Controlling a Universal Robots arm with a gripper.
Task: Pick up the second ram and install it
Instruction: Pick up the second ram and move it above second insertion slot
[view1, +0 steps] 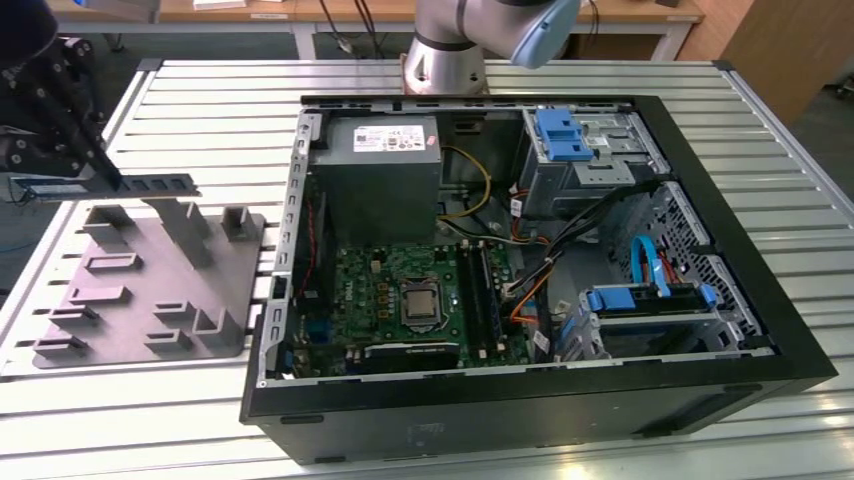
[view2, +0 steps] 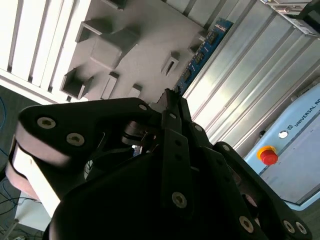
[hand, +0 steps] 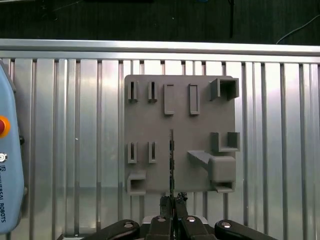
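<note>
The second ram (view1: 158, 186) is a narrow blue-green stick with black chips, held level above the far end of the grey moulded fixture (view1: 147, 290) at the exterior view's left. My gripper (view1: 107, 182) is shut on it near its middle. In the second wrist view the ram (view2: 206, 44) juts out from the gripper (view2: 172, 97) over the fixture (view2: 140, 45). The first wrist view shows the ram (hand: 171, 160) edge-on as a thin dark line over the fixture (hand: 180, 115), with the gripper (hand: 173, 200) closed on it. The green motherboard (view1: 387, 300) lies inside the open computer case (view1: 747, 300).
The case holds a grey power supply (view1: 380, 170), blue drive caddies (view1: 561, 135), loose cables (view1: 587, 230) and long dark memory slots (view1: 478, 290) beside the processor. The arm's base (view1: 447, 50) stands behind the case. A pendant with a red button (view2: 268, 155) lies on the slatted metal table (view1: 174, 100).
</note>
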